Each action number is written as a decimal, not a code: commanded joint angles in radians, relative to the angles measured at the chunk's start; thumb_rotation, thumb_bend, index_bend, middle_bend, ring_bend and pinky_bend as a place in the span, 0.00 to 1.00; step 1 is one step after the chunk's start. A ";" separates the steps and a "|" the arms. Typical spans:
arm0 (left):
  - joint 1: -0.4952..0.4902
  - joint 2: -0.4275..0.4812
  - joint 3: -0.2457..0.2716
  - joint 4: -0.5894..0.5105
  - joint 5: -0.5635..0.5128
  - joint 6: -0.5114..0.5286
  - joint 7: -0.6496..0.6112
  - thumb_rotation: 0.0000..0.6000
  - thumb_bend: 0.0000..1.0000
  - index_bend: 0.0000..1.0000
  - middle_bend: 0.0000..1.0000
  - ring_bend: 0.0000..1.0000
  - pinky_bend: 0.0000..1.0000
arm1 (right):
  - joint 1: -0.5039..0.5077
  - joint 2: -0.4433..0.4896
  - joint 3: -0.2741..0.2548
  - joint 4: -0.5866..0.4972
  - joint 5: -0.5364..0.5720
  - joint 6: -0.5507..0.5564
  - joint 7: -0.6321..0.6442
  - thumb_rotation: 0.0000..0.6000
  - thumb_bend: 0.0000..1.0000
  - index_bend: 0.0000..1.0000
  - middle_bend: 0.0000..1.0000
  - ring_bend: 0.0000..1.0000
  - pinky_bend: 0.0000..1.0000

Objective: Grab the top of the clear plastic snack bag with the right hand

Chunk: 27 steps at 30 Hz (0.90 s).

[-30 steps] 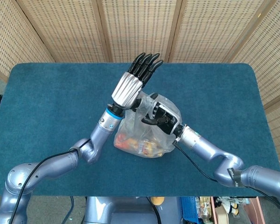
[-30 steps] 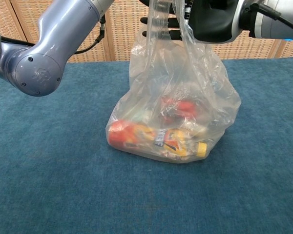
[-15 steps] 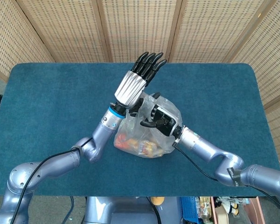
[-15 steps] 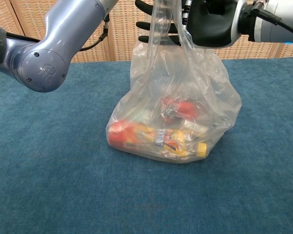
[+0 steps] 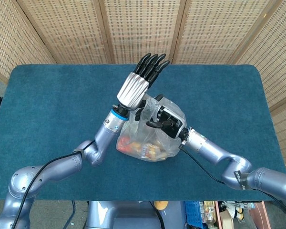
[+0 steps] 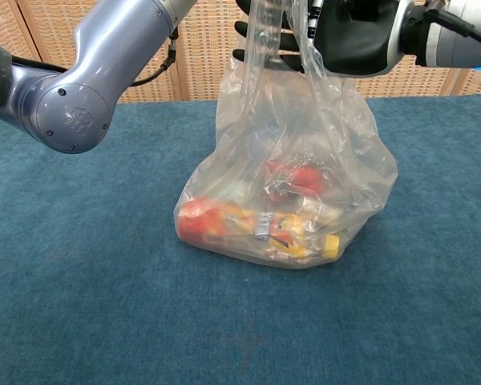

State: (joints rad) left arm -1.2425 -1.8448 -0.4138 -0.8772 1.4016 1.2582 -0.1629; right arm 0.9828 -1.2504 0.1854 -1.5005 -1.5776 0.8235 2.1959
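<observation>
Woven cane screens stand behind a table covered in dark teal cloth. Toward the left of the head view, the left arm rises from the near edge to the middle of the table, and the left hand stands just above and beside the bag's upper left side; its black fingers are straight, held close together and pointed up and away. Whether its palm touches the plastic cannot be told. In the chest view only that arm's grey elbow shows at upper left. At the centre of the table sits the clear plastic snack bag, resting on the cloth with red, orange and yellow packets heaped at its bottom. Its top is drawn upward into a narrow neck that reaches the upper frame edge in the chest view. On the right, the right hand is at that neck, its dark fingers stretched out behind the gathered plastic, not yet closed on it.
</observation>
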 commanded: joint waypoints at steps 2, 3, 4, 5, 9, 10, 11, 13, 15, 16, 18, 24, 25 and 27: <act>0.002 0.001 0.000 0.002 -0.004 -0.001 -0.001 1.00 0.29 0.00 0.00 0.00 0.00 | 0.000 0.000 -0.008 0.004 -0.009 0.010 0.011 1.00 0.28 0.35 0.44 0.36 0.28; 0.003 0.002 0.000 0.001 -0.005 -0.002 0.000 1.00 0.29 0.00 0.00 0.00 0.00 | 0.000 -0.001 -0.010 0.005 -0.011 0.013 0.014 1.00 0.33 0.35 0.44 0.36 0.29; 0.003 0.003 0.000 0.000 -0.005 -0.002 0.001 1.00 0.29 0.00 0.00 0.00 0.00 | 0.000 -0.002 -0.012 0.006 -0.014 0.017 0.017 1.00 0.41 0.35 0.44 0.36 0.30; 0.004 0.004 0.000 -0.004 -0.007 -0.003 0.001 1.00 0.29 0.00 0.00 0.00 0.00 | 0.000 -0.003 -0.014 0.009 -0.016 0.022 0.020 1.00 0.50 0.36 0.44 0.36 0.30; 0.006 0.009 0.002 -0.015 -0.008 -0.005 0.011 1.00 0.29 0.00 0.00 0.00 0.00 | -0.002 -0.008 -0.023 0.017 -0.027 0.039 0.029 1.00 0.84 0.36 0.44 0.36 0.29; 0.007 0.011 0.000 -0.019 -0.012 -0.008 0.012 1.00 0.29 0.00 0.00 0.00 0.00 | -0.003 -0.009 -0.026 0.019 -0.030 0.044 0.033 1.00 0.91 0.36 0.44 0.36 0.29; 0.008 0.013 -0.001 -0.022 -0.014 -0.009 0.014 1.00 0.29 0.00 0.00 0.00 0.00 | -0.003 -0.010 -0.029 0.022 -0.034 0.047 0.036 1.00 0.95 0.36 0.44 0.36 0.29; 0.009 0.016 -0.003 -0.028 -0.017 -0.011 0.018 1.00 0.29 0.00 0.00 0.00 0.00 | -0.002 -0.010 -0.035 0.028 -0.041 0.053 0.041 1.00 1.00 0.36 0.44 0.35 0.29; 0.010 0.020 -0.005 -0.035 -0.020 -0.012 0.022 1.00 0.29 0.00 0.00 0.00 0.00 | 0.000 -0.010 -0.043 0.034 -0.050 0.058 0.047 1.00 1.00 0.36 0.44 0.35 0.30; 0.010 0.022 -0.006 -0.038 -0.021 -0.012 0.023 1.00 0.29 0.00 0.00 0.00 0.00 | 0.001 -0.010 -0.047 0.036 -0.054 0.060 0.048 1.00 1.00 0.36 0.44 0.35 0.30; 0.010 0.025 -0.006 -0.042 -0.022 -0.013 0.027 1.00 0.29 0.00 0.00 0.00 0.00 | 0.004 -0.010 -0.055 0.040 -0.061 0.061 0.050 1.00 1.00 0.37 0.47 0.36 0.29; 0.012 0.029 -0.004 -0.051 -0.027 -0.023 0.037 1.00 0.29 0.00 0.00 0.00 0.00 | 0.014 -0.010 -0.070 0.051 -0.071 0.062 0.057 1.00 1.00 0.47 0.60 0.47 0.43; 0.013 0.031 -0.004 -0.053 -0.029 -0.025 0.038 1.00 0.29 0.00 0.00 0.00 0.00 | 0.014 -0.010 -0.070 0.052 -0.069 0.066 0.061 1.00 1.00 0.50 0.63 0.49 0.46; 0.016 0.034 -0.002 -0.059 -0.030 -0.029 0.039 1.00 0.26 0.00 0.00 0.00 0.00 | 0.017 -0.008 -0.072 0.056 -0.069 0.066 0.054 1.00 1.00 0.55 0.67 0.53 0.54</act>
State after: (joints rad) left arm -1.2276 -1.8111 -0.4164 -0.9354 1.3718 1.2299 -0.1243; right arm 0.9982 -1.2593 0.1148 -1.4463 -1.6471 0.8902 2.2537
